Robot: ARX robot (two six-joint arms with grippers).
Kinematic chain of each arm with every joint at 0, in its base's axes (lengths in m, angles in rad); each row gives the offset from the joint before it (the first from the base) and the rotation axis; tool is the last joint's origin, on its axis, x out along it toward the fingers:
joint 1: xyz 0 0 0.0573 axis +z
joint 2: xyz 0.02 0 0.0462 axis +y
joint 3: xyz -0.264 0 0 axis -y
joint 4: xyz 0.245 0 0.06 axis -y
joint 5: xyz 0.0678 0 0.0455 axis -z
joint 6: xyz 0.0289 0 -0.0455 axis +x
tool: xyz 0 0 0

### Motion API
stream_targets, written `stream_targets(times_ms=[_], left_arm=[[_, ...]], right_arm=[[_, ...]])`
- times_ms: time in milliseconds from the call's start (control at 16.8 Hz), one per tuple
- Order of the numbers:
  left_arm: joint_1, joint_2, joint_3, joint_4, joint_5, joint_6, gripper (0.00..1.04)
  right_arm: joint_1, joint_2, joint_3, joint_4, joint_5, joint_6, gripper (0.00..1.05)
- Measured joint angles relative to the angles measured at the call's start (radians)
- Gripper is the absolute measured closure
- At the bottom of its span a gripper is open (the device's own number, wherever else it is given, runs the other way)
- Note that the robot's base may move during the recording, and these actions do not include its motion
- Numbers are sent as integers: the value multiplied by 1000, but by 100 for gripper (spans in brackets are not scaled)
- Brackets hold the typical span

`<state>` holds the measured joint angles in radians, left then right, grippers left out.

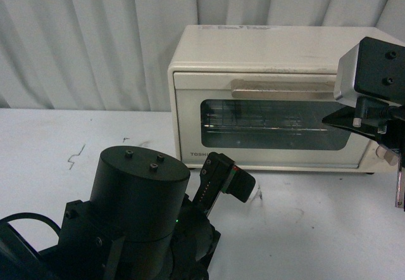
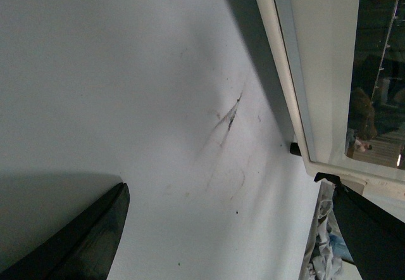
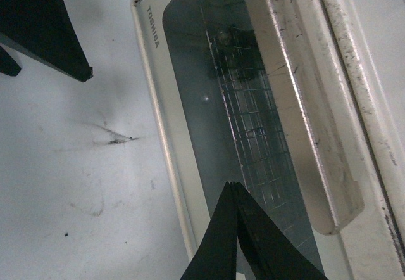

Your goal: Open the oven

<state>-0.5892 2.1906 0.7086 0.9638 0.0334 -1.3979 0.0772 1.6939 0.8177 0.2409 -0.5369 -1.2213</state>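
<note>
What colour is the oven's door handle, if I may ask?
Cream-white handle, with dark scuffs; best in the right wrist view.

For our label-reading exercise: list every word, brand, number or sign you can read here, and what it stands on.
"TOSHIBA": on the door frame of the oven, whole in the right wrist view, partly hidden in the front view.
No other text is readable.

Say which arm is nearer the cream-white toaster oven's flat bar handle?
Right. The right end effector hovers by the flat bar handle's right end; the left end effector sits low before the oven door.
</note>
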Motion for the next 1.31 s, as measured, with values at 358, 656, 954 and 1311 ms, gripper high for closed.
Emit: stream_targets(times_ms=[358, 656, 954, 1311], left_arm=[[0, 0, 0, 0, -2, 12, 7], [4, 0, -2, 5, -1, 14, 7], [11, 0, -4, 8, -1, 14, 7], [11, 0, -4, 7, -5, 15, 7]], right_arm=[[16, -27, 19, 6, -17, 16, 103], [41, 12, 115, 8, -9, 0, 103], [47, 50, 165, -9, 0, -2, 103], [46, 74, 172, -11, -3, 7, 103]])
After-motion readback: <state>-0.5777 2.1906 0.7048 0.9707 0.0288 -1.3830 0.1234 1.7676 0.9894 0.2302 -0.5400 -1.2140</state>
